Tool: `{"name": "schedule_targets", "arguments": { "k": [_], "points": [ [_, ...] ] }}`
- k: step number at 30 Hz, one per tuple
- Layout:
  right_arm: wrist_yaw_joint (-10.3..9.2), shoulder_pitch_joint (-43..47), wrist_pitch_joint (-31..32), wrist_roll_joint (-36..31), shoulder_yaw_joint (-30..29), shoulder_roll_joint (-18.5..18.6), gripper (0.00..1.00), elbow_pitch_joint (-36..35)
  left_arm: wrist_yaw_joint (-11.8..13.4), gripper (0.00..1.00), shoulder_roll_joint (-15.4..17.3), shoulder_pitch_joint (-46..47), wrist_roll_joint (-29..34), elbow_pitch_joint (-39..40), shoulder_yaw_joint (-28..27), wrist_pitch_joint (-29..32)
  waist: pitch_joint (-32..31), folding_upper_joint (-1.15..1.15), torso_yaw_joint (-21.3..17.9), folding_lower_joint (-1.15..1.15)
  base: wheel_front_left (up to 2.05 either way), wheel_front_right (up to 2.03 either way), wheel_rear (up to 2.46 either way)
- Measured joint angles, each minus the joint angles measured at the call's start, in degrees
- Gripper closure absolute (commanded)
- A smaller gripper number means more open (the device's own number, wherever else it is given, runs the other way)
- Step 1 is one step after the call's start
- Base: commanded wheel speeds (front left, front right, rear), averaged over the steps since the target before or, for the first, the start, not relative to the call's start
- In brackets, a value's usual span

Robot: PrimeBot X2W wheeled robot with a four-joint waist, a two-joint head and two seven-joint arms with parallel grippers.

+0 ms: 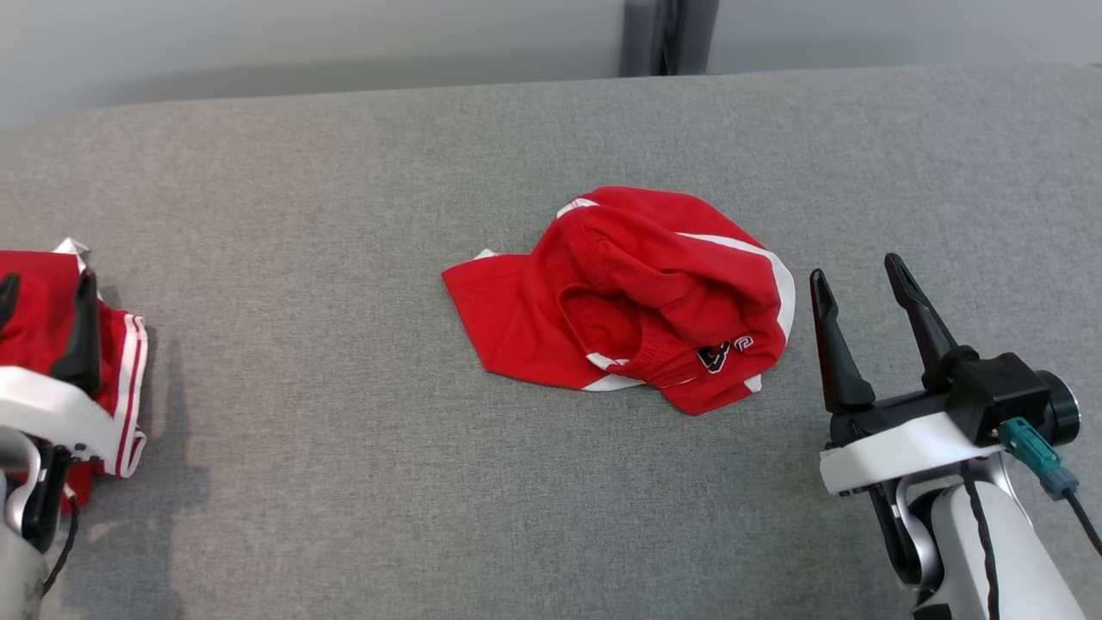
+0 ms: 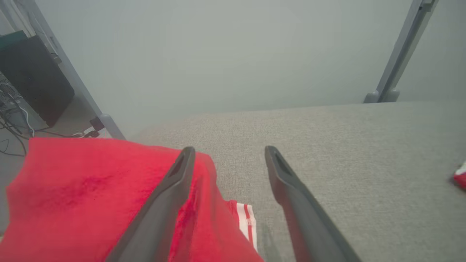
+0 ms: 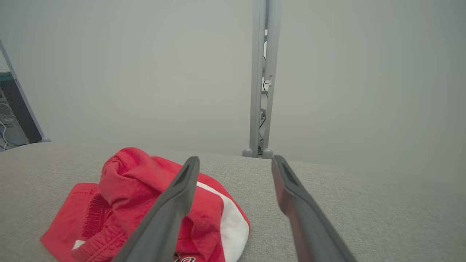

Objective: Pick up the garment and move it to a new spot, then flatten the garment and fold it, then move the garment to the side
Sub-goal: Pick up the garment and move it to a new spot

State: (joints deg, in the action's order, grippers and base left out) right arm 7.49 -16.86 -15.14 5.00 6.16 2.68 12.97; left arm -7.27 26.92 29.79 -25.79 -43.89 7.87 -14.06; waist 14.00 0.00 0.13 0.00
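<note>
A red garment (image 1: pixel 620 293) with white trim and a small black logo lies crumpled in the middle of the grey table. My right gripper (image 1: pixel 855 269) stands open just right of it, a little apart. In the right wrist view this garment (image 3: pixel 138 196) sits to the left, behind the left finger of the gripper (image 3: pixel 235 158). At the table's left edge lies a second red garment (image 1: pixel 120 379) with white stripes. My left gripper (image 1: pixel 47 280) is above it, open. In the left wrist view that cloth (image 2: pixel 80 189) spreads under the left finger of the open gripper (image 2: pixel 229 149).
The grey fabric table (image 1: pixel 344 482) runs wide between the two garments and in front of them. A pale wall and a grey post (image 1: pixel 667 39) stand behind the far edge. A dark box with cables (image 2: pixel 32 80) sits beyond the table's left end.
</note>
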Motion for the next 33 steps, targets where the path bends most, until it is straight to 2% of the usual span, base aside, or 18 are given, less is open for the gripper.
{"name": "schedule_targets", "arguments": {
  "k": [5,8,13,18,25,29,33],
  "points": [
    [0.00,1.0,0.0,0.4,-0.1,0.0,0.00,0.7,0.2,0.00,-0.4,-1.5,-0.3,8.1,-0.2,-0.6,-2.1,0.00,1.2,0.00,0.00,0.00,0.00],
    [0.00,1.1,0.0,0.5,0.1,0.0,0.00,0.7,2.1,0.00,-1.4,-3.7,-0.9,15.3,-1.7,-0.7,-3.5,0.00,1.6,0.00,0.00,0.00,0.00],
    [0.00,2.0,0.0,0.5,0.3,0.0,0.00,0.4,5.5,0.00,-5.3,-9.6,-1.2,28.2,-2.6,-0.9,-5.5,0.00,1.6,0.00,0.00,0.00,0.00],
    [0.00,2.7,0.0,0.5,0.6,0.0,0.00,0.3,8.7,0.00,-10.2,-17.6,-1.0,36.8,-2.4,-0.9,-7.9,0.00,0.5,0.00,0.00,0.00,0.00],
    [0.00,4.6,0.0,-0.2,-0.3,0.0,0.00,0.6,10.9,0.00,-18.7,-26.2,2.3,42.6,-1.9,-1.1,-11.0,0.00,-1.6,0.00,0.00,0.00,0.00],
    [0.00,5.4,0.0,-0.4,-0.5,0.0,0.00,0.7,10.9,0.00,-21.2,-29.8,6.4,42.4,-1.5,-1.1,-12.0,0.00,-2.6,0.00,0.00,0.00,0.00],
    [0.00,6.3,0.0,-0.1,-0.2,0.0,0.00,0.8,10.3,0.00,-22.3,-31.6,9.0,41.9,-1.8,-1.1,-12.9,0.00,-3.1,0.00,0.00,0.00,0.00]
  ]
}}
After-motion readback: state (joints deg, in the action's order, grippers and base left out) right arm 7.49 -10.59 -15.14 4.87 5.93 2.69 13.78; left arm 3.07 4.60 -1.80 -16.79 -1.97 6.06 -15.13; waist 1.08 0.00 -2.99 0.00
